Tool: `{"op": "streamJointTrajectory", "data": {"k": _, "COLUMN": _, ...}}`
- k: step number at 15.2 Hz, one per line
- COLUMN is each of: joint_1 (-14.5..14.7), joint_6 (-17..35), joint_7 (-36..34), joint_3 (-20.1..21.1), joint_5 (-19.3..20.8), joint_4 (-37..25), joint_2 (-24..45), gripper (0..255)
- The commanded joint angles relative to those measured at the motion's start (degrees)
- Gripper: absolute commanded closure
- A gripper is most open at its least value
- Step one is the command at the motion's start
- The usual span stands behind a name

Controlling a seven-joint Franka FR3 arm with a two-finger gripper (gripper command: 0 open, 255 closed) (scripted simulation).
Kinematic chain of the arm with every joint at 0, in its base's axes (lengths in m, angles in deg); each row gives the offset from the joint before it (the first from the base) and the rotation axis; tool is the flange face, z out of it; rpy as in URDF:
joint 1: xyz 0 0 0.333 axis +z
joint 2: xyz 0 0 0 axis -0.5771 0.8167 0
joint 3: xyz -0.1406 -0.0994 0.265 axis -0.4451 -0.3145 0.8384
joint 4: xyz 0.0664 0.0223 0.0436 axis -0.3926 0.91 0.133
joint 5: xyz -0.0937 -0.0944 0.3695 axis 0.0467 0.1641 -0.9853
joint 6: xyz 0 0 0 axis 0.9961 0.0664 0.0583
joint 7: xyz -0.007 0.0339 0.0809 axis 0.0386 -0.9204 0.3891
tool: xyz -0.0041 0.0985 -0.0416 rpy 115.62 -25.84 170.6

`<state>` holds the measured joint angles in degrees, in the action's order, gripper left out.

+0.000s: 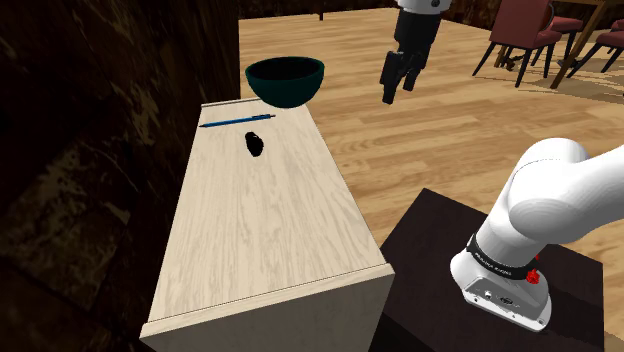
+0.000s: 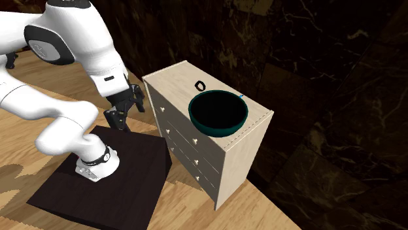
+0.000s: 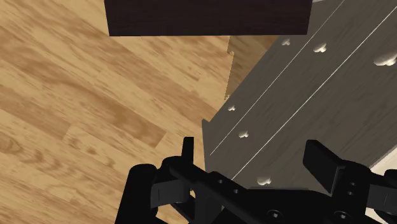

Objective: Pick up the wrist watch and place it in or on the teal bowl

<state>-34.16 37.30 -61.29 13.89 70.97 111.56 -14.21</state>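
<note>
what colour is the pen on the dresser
Blue. The pen shows best in the shoulder view, lying near the bowl.

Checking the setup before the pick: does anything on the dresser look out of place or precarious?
Nothing is spilled or damaged. The teal bowl sits at the very end of the dresser top, its rim seemingly past the edge. The black watch and blue pen lie nearby.
</note>
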Motion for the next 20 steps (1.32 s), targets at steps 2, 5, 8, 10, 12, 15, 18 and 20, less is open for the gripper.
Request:
{"op": "streamJointTrajectory", "data": {"k": 2, "joint_1": 0.4, "joint_6": 0.5, "joint_7": -1.4, "joint_3": 1.1, "joint_5": -0.9, "joint_4": -0.5, "joint_2": 1.0, "gripper": 0}}
{"op": "streamJointTrajectory", "data": {"k": 5, "joint_1": 1.5, "joint_6": 2.2, "joint_7": -5.4, "joint_3": 4.5, "joint_5": -3.3, "joint_4": -2.4, "joint_2": 4.4, "gripper": 0}}
{"op": "streamJointTrajectory", "data": {"k": 8, "joint_1": 2.3, "joint_6": 3.8, "joint_7": -9.4, "joint_3": 7.7, "joint_5": -5.3, "joint_4": -5.0, "joint_2": 8.2, "gripper": 0}}
{"op": "streamJointTrajectory", "data": {"k": 10, "joint_1": 2.7, "joint_6": 4.9, "joint_7": -12.0, "joint_3": 9.8, "joint_5": -6.4, "joint_4": -7.0, "joint_2": 11.0, "gripper": 0}}
{"op": "streamJointTrajectory", "data": {"k": 12, "joint_1": 3.1, "joint_6": 5.9, "joint_7": -14.7, "joint_3": 11.8, "joint_5": -7.2, "joint_4": -9.3, "joint_2": 14.0, "gripper": 0}}
{"op": "streamJointTrajectory", "data": {"k": 15, "joint_1": 3.4, "joint_6": 7.2, "joint_7": -18.6, "joint_3": 14.8, "joint_5": -7.9, "joint_4": -13.2, "joint_2": 18.7, "gripper": 0}}
{"op": "streamJointTrajectory", "data": {"k": 18, "joint_1": 3.6, "joint_6": 8.2, "joint_7": -22.7, "joint_3": 17.8, "joint_5": -8.0, "joint_4": -17.7, "joint_2": 23.8, "gripper": 0}}
{"op": "streamJointTrajectory", "data": {"k": 20, "joint_1": 3.8, "joint_6": 8.8, "joint_7": -25.5, "joint_3": 19.7, "joint_5": -7.7, "joint_4": -21.1, "joint_2": 27.4, "gripper": 0}}
